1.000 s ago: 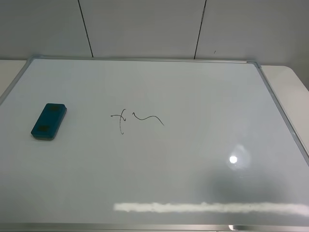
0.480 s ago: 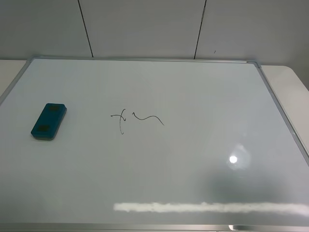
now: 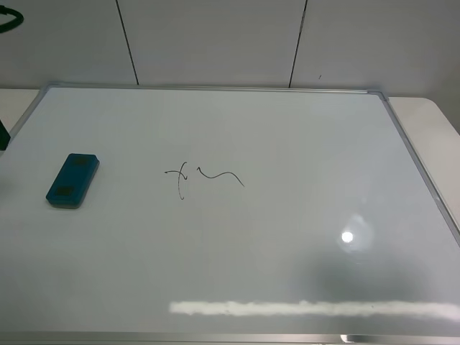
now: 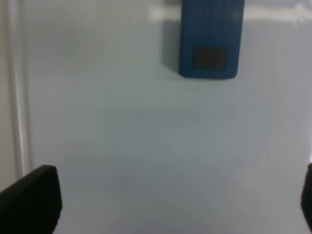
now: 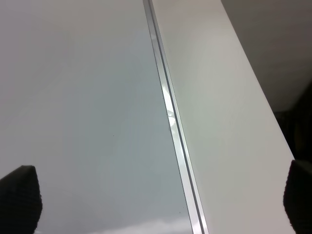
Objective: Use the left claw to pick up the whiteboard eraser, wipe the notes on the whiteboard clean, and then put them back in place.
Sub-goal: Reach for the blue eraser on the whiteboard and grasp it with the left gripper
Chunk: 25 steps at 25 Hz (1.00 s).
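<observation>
Well, left claw (image 4: 168, 202) first: jaws spread as wide as they go. Only the two black fingertips (image 4: 30, 200) show, one at each side of the wrist view. Between them is bare board; the claw holds nothing. It hangs over the whiteboard (image 4: 146, 146) close to the silver frame (image 4: 15, 97). How high it hangs, cannot tell.

Ahead of the claw, apart from both fingers, lies the whiteboard eraser (image 4: 209, 39). It is teal-blue and flat on the board, with one dark square patch facing the camera. Its long side runs roughly along the claw's line of approach (handy, I judge, for a pinch across the narrow width).

From the high camera, only a dark sliver of the arm (image 3: 3, 135) shows at the left edge. The eraser (image 3: 72, 180) sits on the left part of the board. The notes (image 3: 205, 178), a small cross and a wavy line, lie well to its right, unwiped.

Step in hand, as I read it: the approach for the pick-up. Nothing is grasped yet.

Next move calls for:
- carrying the claw forward until the eraser sits between the fingers;
- lowering, then closing evenly, since the glossy board may let the block skid if one finger lands first.

Right gripper (image 5: 160, 200) is wide open and empty, over the board's right frame beside the white tabletop (image 5: 219, 97).
</observation>
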### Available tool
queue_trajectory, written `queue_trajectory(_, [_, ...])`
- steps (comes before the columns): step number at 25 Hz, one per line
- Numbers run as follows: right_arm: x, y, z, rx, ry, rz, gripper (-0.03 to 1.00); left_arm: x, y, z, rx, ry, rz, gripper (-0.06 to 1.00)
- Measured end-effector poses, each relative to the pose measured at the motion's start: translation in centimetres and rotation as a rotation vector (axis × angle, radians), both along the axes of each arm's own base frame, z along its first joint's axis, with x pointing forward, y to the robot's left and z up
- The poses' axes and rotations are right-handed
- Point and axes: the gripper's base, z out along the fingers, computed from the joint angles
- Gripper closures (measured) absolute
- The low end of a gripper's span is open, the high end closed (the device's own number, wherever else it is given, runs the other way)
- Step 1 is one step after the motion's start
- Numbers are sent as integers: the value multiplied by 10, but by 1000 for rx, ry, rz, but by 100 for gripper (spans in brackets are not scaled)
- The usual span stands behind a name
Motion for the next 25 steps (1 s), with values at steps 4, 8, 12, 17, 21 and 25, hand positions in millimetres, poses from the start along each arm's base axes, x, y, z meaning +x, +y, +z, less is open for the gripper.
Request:
queue_trajectory(4, [0,0,0,0,0,0,-2,21,0,-20,-7,52,2,-5])
queue_trajectory(8, [0,0,0,0,0,0,-2,38,0,-39,-8,85,2,-5])
queue_trajectory(12, [0,0,0,0,0,0,-2,49,-2,-55,-2,115,-21,-5])
queue_trajectory(17, [0,0,0,0,0,0,-2,60,-11,-67,6,93,-77,-5])
queue_trajectory(21, [0,0,0,0,0,0,-2,69,-12,-80,6,98,-78,-5])
queue_trajectory(25, [0,0,0,0,0,0,-2,79,-12,-97,14,110,-105,-5])
